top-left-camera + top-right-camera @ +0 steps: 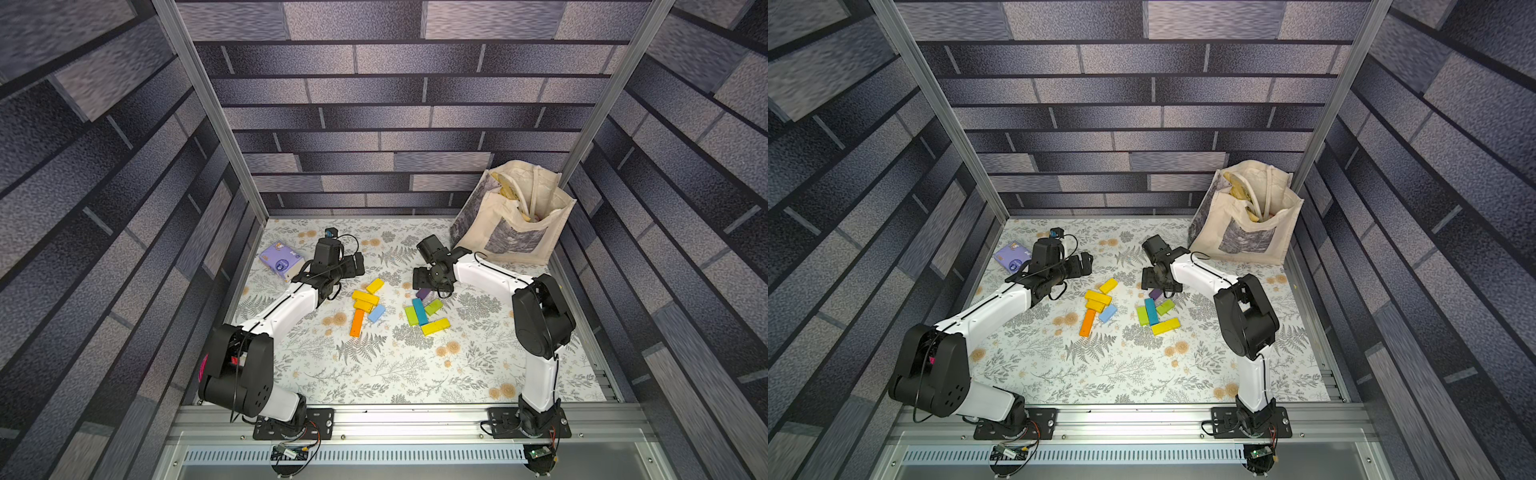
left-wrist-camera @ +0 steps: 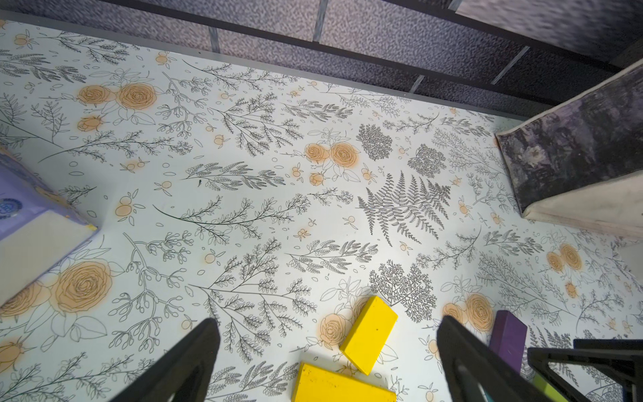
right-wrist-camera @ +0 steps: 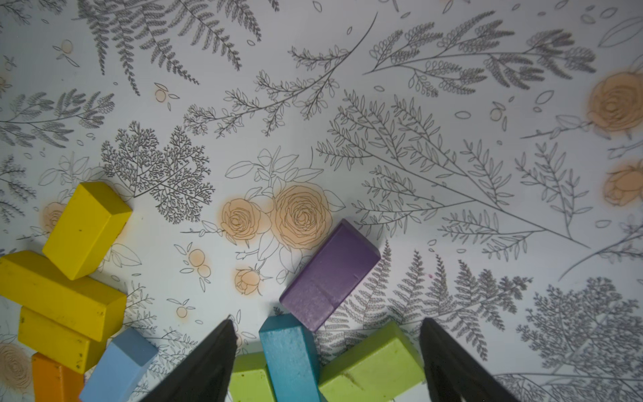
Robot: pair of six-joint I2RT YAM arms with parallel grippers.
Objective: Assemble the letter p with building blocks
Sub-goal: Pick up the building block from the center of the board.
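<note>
The building blocks lie in two loose groups on the floral table in both top views. One group has yellow blocks (image 1: 365, 297), a light blue one (image 1: 376, 313) and an orange one (image 1: 357, 322). The other has a purple block (image 1: 424, 293), a teal one (image 1: 419, 311), lime green ones (image 1: 411, 316) and a long yellow one (image 1: 435, 326). My right gripper (image 3: 327, 322) is open just above the teal block (image 3: 290, 358) and a lime block (image 3: 372, 365), with the purple block (image 3: 330, 275) just past its fingertips. My left gripper (image 2: 328, 322) is open and empty, behind the short yellow block (image 2: 368, 334).
A purple tissue packet (image 1: 280, 259) lies at the back left, close to the left wrist. A cream tote bag (image 1: 515, 216) stands in the back right corner, behind the right arm. Metal frame rails border the table on all sides.
</note>
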